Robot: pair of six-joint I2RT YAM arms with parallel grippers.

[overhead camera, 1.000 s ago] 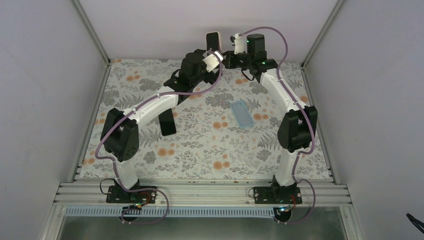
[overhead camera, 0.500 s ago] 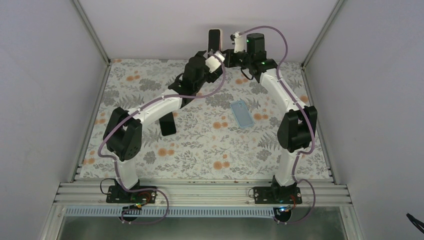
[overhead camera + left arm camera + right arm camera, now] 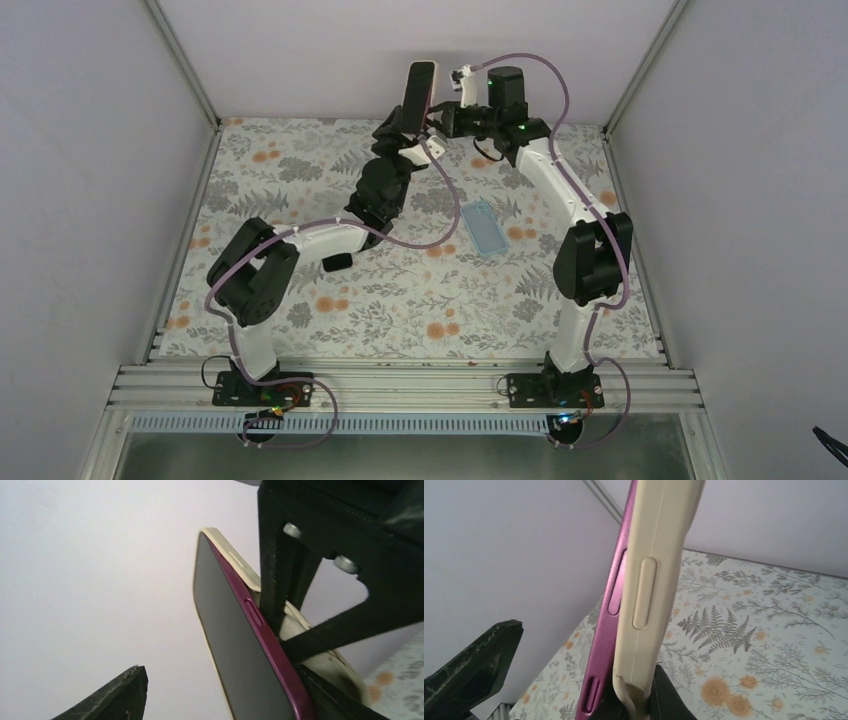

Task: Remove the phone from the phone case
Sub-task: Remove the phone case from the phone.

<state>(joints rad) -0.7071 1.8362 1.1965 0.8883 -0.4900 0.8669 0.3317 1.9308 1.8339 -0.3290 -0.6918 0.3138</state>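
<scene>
I see the phone (image 3: 225, 640) held upright above the far edge of the table (image 3: 400, 300), its magenta edge already lifted out of the cream phone case (image 3: 649, 595). The right gripper (image 3: 441, 114) is clamped on the case's lower end, which I judge anchors it. The left gripper (image 3: 410, 112) stands spread around the phone, one finger (image 3: 117, 692) clear of the screen — probably poised to pinch it free.

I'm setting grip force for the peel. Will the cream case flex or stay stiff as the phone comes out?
Probably flexible: the cream case bows off the magenta phone along one edge and curls where it is pinched. The phone looks rigid; its glossy rim may be slippery.
</scene>
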